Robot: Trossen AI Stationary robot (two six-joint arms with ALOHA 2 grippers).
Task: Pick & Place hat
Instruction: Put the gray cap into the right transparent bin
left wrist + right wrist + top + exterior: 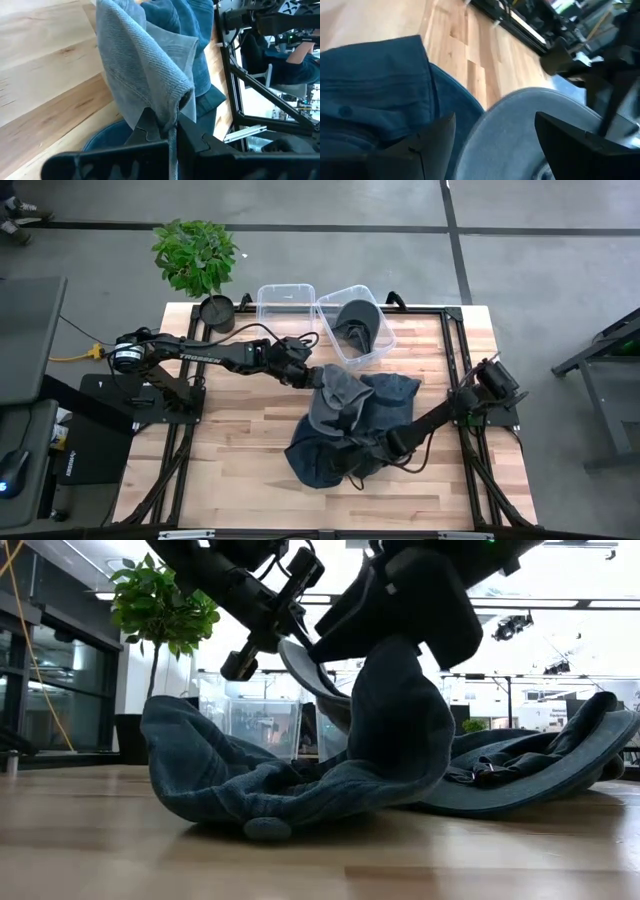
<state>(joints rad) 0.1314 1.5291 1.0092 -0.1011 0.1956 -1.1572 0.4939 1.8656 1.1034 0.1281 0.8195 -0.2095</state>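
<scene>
Hat (335, 405) pinched by left claw (167, 131), lifted above table (240, 470).

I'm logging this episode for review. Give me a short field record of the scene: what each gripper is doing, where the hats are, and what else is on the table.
left gripper: shut on a fold of the grey-blue hat, mid-table
right gripper: at the dark blue hat, fingers apart around grey fabric in its wrist view
third hat: dark, inside the clear bin
second clear bin: beside it, appears empty
potted plant: at the table's far left corner
</scene>
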